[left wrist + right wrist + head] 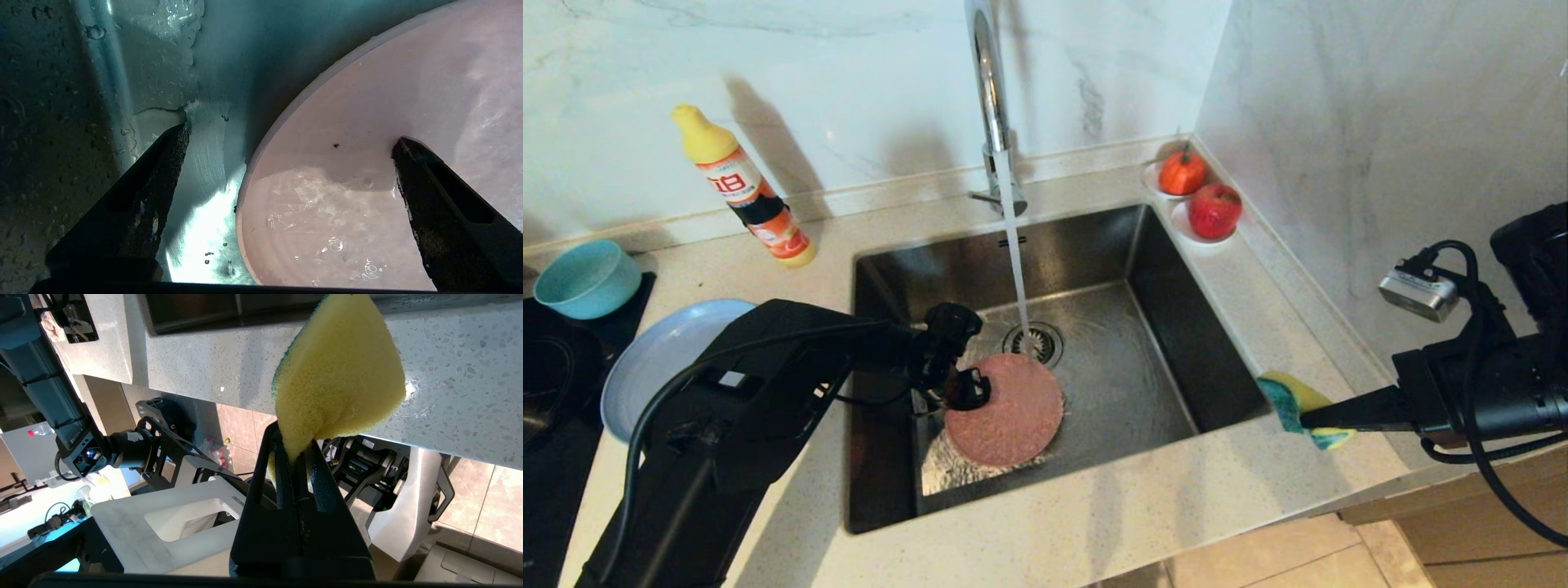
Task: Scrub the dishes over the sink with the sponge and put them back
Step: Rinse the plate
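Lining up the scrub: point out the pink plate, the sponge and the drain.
pink plate (1010, 416), head view, centre of its face.
sponge (339, 375), right wrist view, yellow side.
drain (1045, 339), head view, strainer's right part.

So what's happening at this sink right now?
The tap is running into the sink, where the pink plate lies on the bottom by the drain. The left gripper is down in the basin, fingers wide open astride the plate's rim, not gripping it. The right gripper holds the sponge pinched shut, above the counter to the sink's right. The pale blue plate and teal bowl wait on the left.
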